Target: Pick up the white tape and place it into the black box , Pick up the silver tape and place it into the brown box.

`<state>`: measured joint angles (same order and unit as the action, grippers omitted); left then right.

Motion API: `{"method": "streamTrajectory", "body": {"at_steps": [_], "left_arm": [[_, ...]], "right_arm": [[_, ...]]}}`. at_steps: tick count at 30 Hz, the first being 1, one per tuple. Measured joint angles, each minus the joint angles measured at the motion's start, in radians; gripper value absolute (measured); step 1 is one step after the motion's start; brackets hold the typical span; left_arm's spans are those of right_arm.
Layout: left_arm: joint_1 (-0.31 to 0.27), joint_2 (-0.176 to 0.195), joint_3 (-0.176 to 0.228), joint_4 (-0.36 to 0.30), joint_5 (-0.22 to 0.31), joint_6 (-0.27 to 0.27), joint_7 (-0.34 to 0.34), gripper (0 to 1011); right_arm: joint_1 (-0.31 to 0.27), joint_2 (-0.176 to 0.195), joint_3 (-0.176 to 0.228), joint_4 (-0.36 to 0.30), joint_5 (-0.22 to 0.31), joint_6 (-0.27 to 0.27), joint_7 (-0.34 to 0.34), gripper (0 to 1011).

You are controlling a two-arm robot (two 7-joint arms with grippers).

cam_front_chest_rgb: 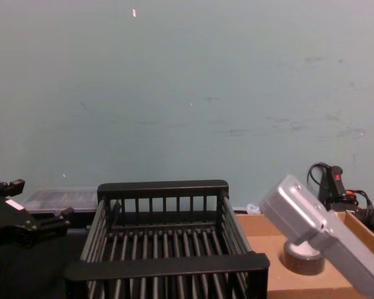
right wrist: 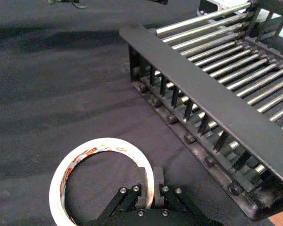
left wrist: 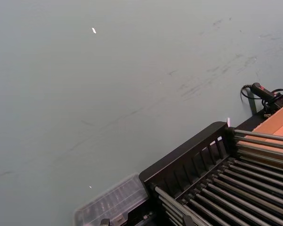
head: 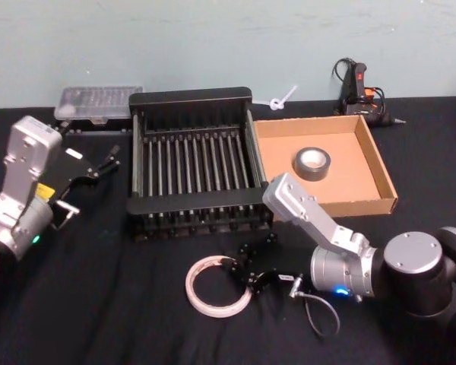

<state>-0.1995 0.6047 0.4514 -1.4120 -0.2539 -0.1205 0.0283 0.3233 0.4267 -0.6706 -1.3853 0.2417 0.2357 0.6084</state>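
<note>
Where the black cloth (head: 99,304) covers the table nearest the robot, the white tape (head: 213,287) lies flat, with bare cloth open to its left and on its near side. The right gripper (head: 234,268) sits at the ring's right edge, its 2 fingers (right wrist: 158,181) narrowed onto the ring's band, 1 inside and 1 outside. The ring rests on the cloth, just in front of the black box (head: 191,205) and apart from its near rim.

The left gripper (head: 110,161) hangs above the cloth left of that crate, near its left wall, its fingers parted with nothing between them.

The black box stands in the middle of the table with its slatted floor bare. Its right wall stands against the left wall of the brown box (head: 380,175), in which the silver tape (head: 311,163) lies flat near the middle, with open cardboard around it.

Farther back, a clear plastic case (head: 97,103) lies behind the crate's left corner, a white cable tie (head: 281,99) lies behind the 2 boxes, and a glue gun (head: 359,91) stands at the far right. A pale green wall (cam_front_chest_rgb: 187,93), scuffed in places, closes off the table's far edge.
</note>
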Motion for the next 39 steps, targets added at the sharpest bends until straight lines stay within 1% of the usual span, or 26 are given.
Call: {"method": "streamTrajectory", "body": {"at_steps": [6, 10, 14, 19, 24, 30, 33, 39], "left_arm": [[0.000, 0.000, 0.000, 0.000, 0.000, 0.000, 0.000, 1001], [0.000, 0.000, 0.000, 0.000, 0.000, 0.000, 0.000, 1001], [0.000, 0.000, 0.000, 0.000, 0.000, 0.000, 0.000, 1001], [0.000, 0.000, 0.000, 0.000, 0.000, 0.000, 0.000, 1001], [0.000, 0.000, 0.000, 0.000, 0.000, 0.000, 0.000, 1001], [0.000, 0.000, 0.000, 0.000, 0.000, 0.000, 0.000, 1001], [0.000, 0.000, 0.000, 0.000, 0.000, 0.000, 0.000, 1001], [0.000, 0.000, 0.000, 0.000, 0.000, 0.000, 0.000, 1001]], "right_arm": [[-0.001, 0.014, 0.012, -0.021, 0.018, -0.012, 0.015, 104], [-0.004, 0.032, 0.021, -0.047, 0.034, -0.025, 0.027, 104], [-0.006, 0.050, 0.031, -0.073, 0.052, -0.036, 0.037, 104], [-0.008, 0.077, 0.053, -0.112, 0.091, -0.049, 0.045, 104], [-0.001, 0.087, 0.065, -0.123, 0.110, -0.057, 0.041, 104], [0.018, 0.085, 0.080, -0.121, 0.127, -0.059, 0.019, 104], [0.031, 0.077, 0.087, -0.113, 0.132, -0.058, 0.001, 104], [0.066, 0.049, 0.096, -0.082, 0.132, -0.048, -0.038, 104]]}}
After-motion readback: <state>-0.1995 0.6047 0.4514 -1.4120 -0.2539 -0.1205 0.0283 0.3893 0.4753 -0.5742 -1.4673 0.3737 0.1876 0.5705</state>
